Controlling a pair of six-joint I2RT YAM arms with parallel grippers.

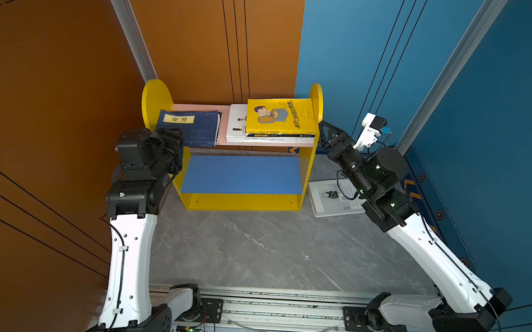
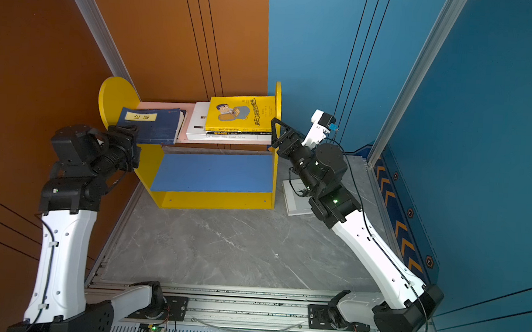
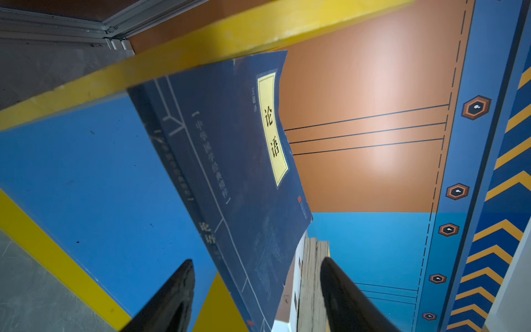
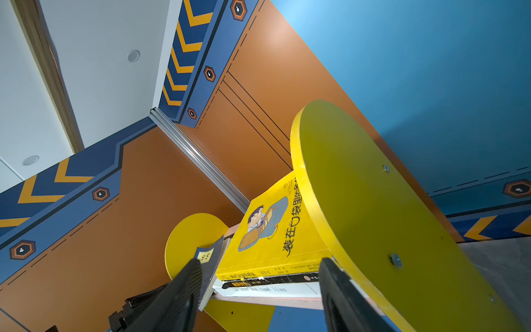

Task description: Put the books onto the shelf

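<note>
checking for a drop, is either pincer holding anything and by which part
Nothing is held. The left pincer is open, straddling the navy book's corner with gaps showing; the right pincer is open, in front of the yellow book.

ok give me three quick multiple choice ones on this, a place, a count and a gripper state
1. Where does the white-grey book lie? A on the blue board; B on the floor right of the shelf; C upright against the wall.
2. How many books are stacked at the pink board's right end? A two; B three; C five.
3. The right gripper is: A open and empty; B shut on a book; C shut on the shelf's panel.
B, it lies flat on the floor; B, yellow book on black book on white book; A, its fingers stand apart, gripping nothing.
</note>
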